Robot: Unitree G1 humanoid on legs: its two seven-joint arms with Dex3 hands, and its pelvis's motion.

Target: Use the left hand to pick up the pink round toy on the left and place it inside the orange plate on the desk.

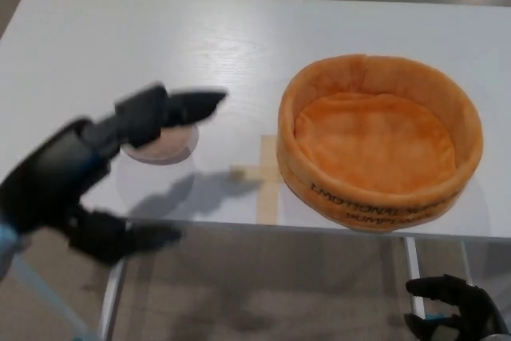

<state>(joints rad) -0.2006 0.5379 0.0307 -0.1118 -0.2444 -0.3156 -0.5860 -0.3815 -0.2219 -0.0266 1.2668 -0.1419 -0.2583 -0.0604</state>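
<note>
Black left hand (120, 145), fingers spread and empty, hovers over pink round plush toy (164, 146) on white desk (96, 45) (toy mostly hidden), poised for grasp. Orange plush plate (380, 141) sits empty nearby, right of toy.

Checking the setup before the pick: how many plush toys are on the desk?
1. A pink toy sits left on the desk, mostly hidden behind the left hand. The orange plate looks empty.
</note>
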